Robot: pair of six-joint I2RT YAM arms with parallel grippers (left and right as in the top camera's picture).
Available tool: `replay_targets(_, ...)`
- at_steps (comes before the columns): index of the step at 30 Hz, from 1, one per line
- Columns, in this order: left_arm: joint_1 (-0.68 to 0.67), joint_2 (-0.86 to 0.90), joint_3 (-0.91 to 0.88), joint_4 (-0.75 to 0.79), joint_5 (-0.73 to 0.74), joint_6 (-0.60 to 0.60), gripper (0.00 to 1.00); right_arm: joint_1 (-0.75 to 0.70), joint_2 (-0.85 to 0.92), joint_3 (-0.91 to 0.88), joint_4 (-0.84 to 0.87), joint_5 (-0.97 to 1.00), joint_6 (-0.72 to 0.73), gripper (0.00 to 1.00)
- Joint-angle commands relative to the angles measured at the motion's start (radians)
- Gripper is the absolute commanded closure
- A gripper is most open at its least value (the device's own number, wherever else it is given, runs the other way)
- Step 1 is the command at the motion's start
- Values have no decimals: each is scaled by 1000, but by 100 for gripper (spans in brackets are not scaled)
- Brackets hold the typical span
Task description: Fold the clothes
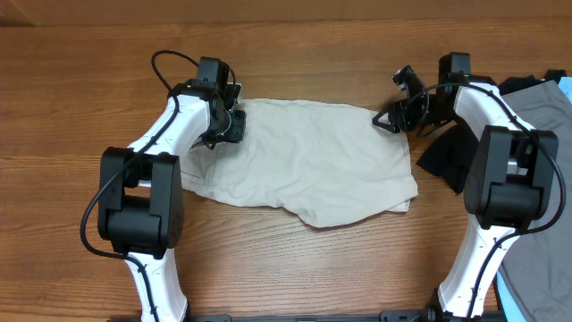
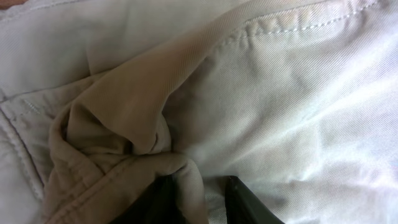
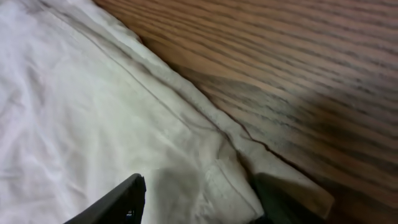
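Shorts: cream cotton twill with a fine diagonal weave and stitched seams. They are spread on the wood-grain table, centre, rumpled, with an uneven lower edge.
Left claw: at the far-left corner, jaws narrow, around a bunched fold of cloth.
Right claw: at the far-right corner, jaws wide apart, straddling the flat hem corner. Pad contact is unclear; apparently nothing is gripped.
Black garment and grey garment lie to the right.

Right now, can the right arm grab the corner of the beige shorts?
Probably yes. The right gripper sits at the far corner of the beige shorts, its jaws apart on either side of the hem, with a black garment beside it.
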Motion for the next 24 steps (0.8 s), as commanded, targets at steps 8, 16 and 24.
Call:
replay_targets(8,34,88,-36,-21,-130,14,69,5,-10,7,5,52,-3,67)
replay_targets(16,34,85,-1,-65,-130,14,90,5,-16,27,13,-10,-2,96)
replay_targets(24,31,84,304,-353,-127,14,96,5,-107,72,-84,-24,107,96)
